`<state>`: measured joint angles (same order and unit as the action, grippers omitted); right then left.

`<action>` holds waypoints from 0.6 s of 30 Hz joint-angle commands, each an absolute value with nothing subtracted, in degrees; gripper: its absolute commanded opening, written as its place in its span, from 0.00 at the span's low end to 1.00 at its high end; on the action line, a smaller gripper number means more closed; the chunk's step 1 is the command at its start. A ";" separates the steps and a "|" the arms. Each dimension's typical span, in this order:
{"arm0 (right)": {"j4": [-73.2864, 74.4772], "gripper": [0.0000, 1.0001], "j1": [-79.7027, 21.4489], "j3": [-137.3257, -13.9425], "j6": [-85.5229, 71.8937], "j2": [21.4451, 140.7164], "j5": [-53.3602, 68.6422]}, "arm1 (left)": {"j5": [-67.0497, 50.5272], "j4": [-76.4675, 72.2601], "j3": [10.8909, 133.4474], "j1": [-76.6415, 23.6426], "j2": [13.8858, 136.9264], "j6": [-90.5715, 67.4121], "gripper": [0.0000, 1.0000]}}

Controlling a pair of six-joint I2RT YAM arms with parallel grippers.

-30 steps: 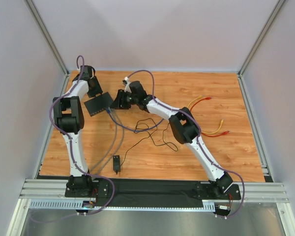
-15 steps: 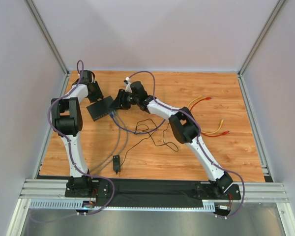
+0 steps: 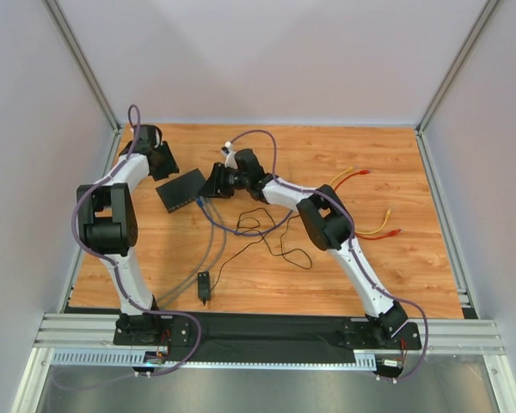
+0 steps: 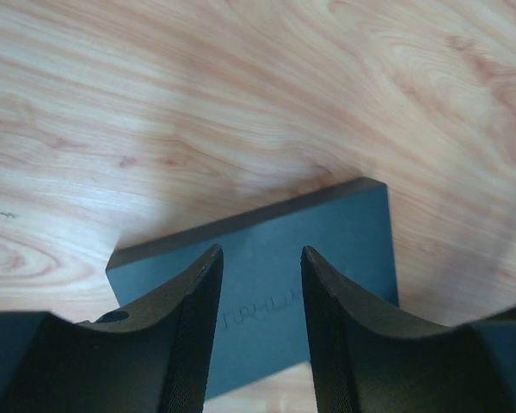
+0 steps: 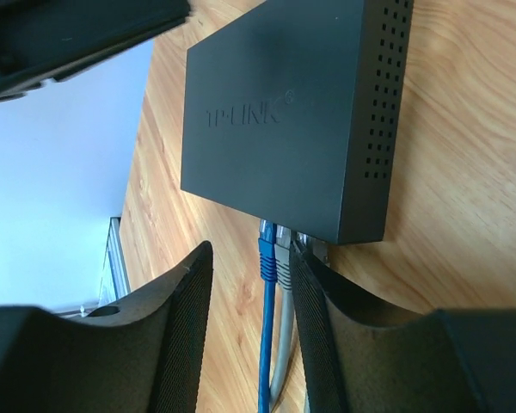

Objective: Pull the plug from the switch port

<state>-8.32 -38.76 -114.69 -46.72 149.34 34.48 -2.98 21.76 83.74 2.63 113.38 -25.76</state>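
The black switch [image 3: 181,189] lies flat at the back left of the wooden table. It also shows in the right wrist view [image 5: 284,112] and the left wrist view [image 4: 327,249]. A blue plug [image 5: 267,254] and a grey plug [image 5: 285,262] sit side by side in its ports; a third plug beside them is mostly hidden. The grey cables [image 3: 208,237] run toward the near edge; the blue one curves off to the right. My right gripper [image 5: 252,249] is open, with its fingers on either side of the plugs and not touching them. My left gripper [image 4: 260,258] is open, low over the switch's far end.
A small black adapter [image 3: 205,286] on a thin black wire [image 3: 271,237] lies near the front. Orange, yellow and red cables [image 3: 374,225] lie at the right. Grey walls and metal posts close in the table on three sides.
The left arm has swung left and its gripper has drawn back along the switch. The switch has turned and shifted slightly. The right gripper has moved a little nearer and lower at the plugs.
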 commanded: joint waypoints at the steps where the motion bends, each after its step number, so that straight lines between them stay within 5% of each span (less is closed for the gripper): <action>1: -10.28 0.44 -37.71 -112.68 -45.52 146.69 35.24 | -4.82 18.19 81.83 1.85 108.11 -26.46 0.50; 18: -9.75 0.43 -36.39 -107.40 -44.38 142.64 35.16 | -10.19 18.72 82.44 -1.76 110.48 -25.75 0.49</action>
